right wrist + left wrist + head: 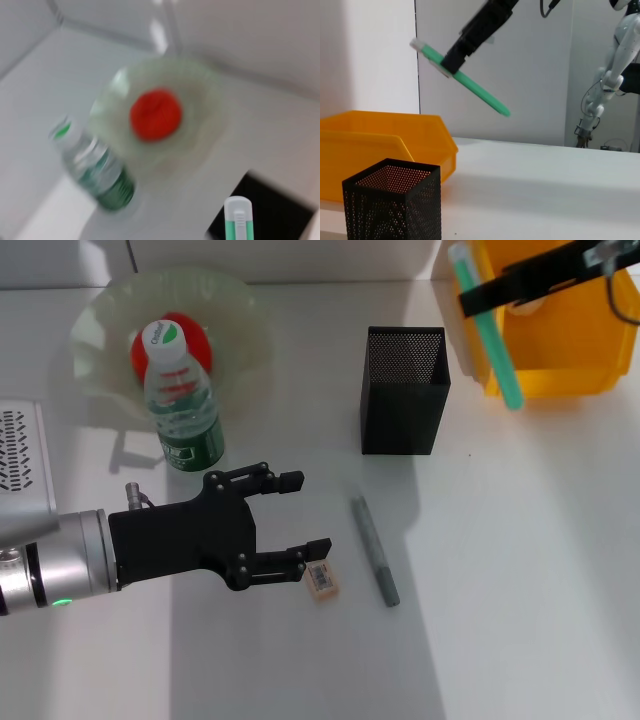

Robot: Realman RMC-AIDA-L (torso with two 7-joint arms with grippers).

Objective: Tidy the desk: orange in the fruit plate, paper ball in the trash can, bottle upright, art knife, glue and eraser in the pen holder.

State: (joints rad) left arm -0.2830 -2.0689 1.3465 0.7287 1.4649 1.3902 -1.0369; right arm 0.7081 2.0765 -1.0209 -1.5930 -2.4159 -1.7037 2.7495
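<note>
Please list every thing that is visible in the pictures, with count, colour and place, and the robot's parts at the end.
orange: 1, red-orange, in the plate
plate: 1, pale green, far left of the table
bottle: 1, clear with green label, upright before the plate
pen holder: 1, black mesh, centre
trash can: 1, yellow, far right
eraser: 1, tan, near the left gripper
grey pen-like tool: 1, lying right of the eraser
green stick: 1, held over the trash can
left gripper: black, fingers open, above the eraser
right gripper: black, shut on the green stick
</note>
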